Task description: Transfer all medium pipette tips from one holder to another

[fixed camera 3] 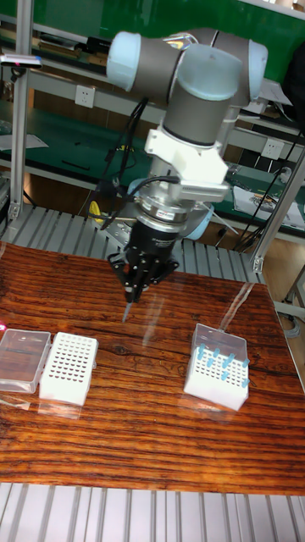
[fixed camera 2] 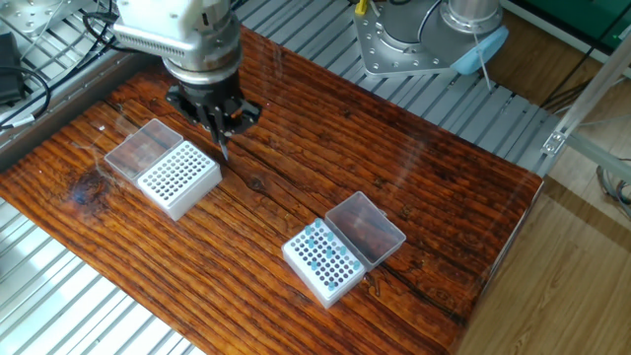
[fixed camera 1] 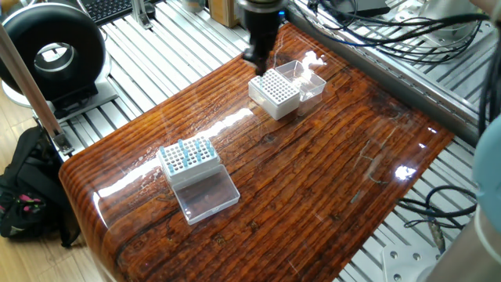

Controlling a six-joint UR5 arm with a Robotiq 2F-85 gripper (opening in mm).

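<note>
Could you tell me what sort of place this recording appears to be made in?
Most likely a lab-automation workbench: two pipette tip racks, one white rack and one holding blue tips, sit on a wooden table mounted on aluminium framing, with cluttered green-topped benches behind.

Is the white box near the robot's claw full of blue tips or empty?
Looks empty. The white holder shows only bare holes; the blue tips stand in the other holder.

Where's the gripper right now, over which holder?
The gripper hangs above the table beside the empty white holder, at its edge facing the tip-filled holder, which sits far off across the table.
</note>
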